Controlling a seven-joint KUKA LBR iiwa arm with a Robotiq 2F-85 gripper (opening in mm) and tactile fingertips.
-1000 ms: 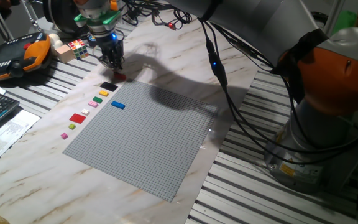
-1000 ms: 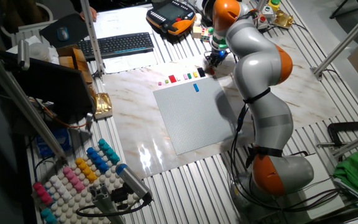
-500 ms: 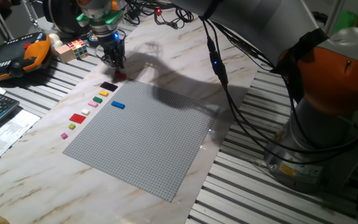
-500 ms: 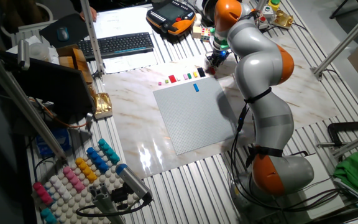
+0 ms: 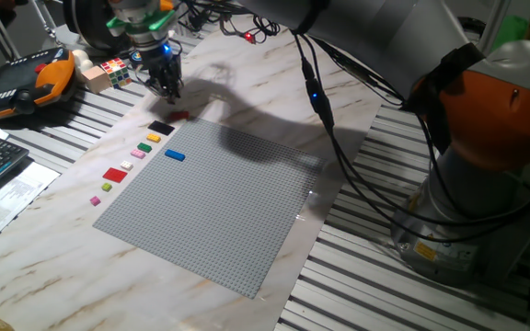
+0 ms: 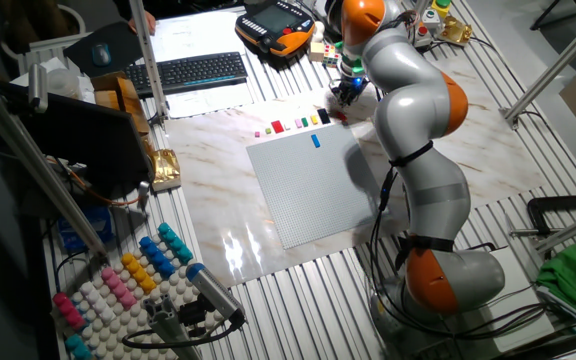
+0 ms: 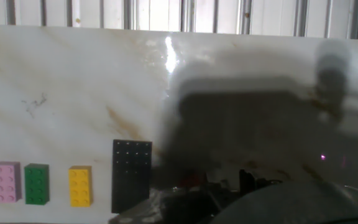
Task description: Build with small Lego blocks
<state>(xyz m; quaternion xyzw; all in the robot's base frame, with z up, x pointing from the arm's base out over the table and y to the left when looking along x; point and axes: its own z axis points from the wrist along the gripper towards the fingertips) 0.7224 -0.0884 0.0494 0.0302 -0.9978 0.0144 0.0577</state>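
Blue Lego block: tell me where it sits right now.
In one fixed view the blue Lego block sits alone on the grey baseplate, near its far-left edge, just inside the yellow block.

ten Lego blocks [image 5: 174, 155], one baseplate [image 5: 219, 207]

Arm stretched far across the table, gripper [image 5: 167, 88] pointing down, hovering just above the marble beyond the baseplate [image 5: 219, 202] corner; jaw state unclear.
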